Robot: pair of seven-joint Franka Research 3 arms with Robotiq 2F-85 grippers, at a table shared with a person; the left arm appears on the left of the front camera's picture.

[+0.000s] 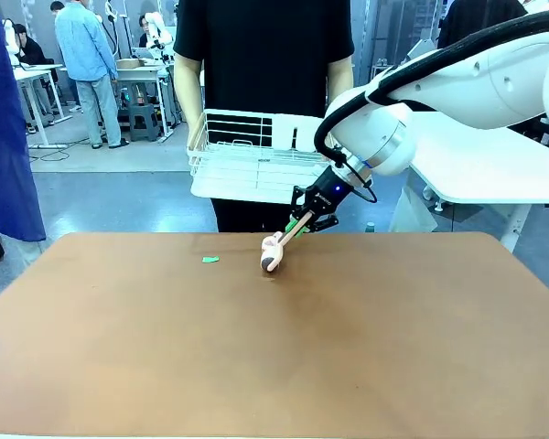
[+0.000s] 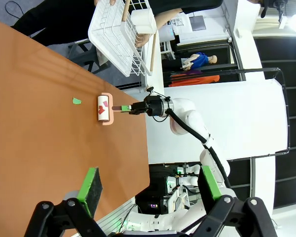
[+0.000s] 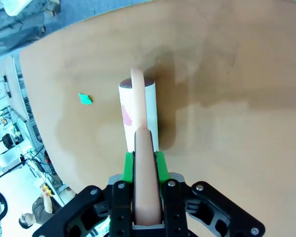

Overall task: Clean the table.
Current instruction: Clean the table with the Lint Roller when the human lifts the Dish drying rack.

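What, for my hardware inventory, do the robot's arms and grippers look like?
The right arm has smooth white rounded shells with a black cable looped along it and a small blue light near the wrist. The right gripper and left gripper are black, angular linkages with bolts, tipped with green pads.

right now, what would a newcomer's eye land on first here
The right gripper clamps the pink handle of a lint roller whose head rests on the brown table, near its far edge. A small green scrap lies apart, to its left, and a person opposite holds a white wire basket.
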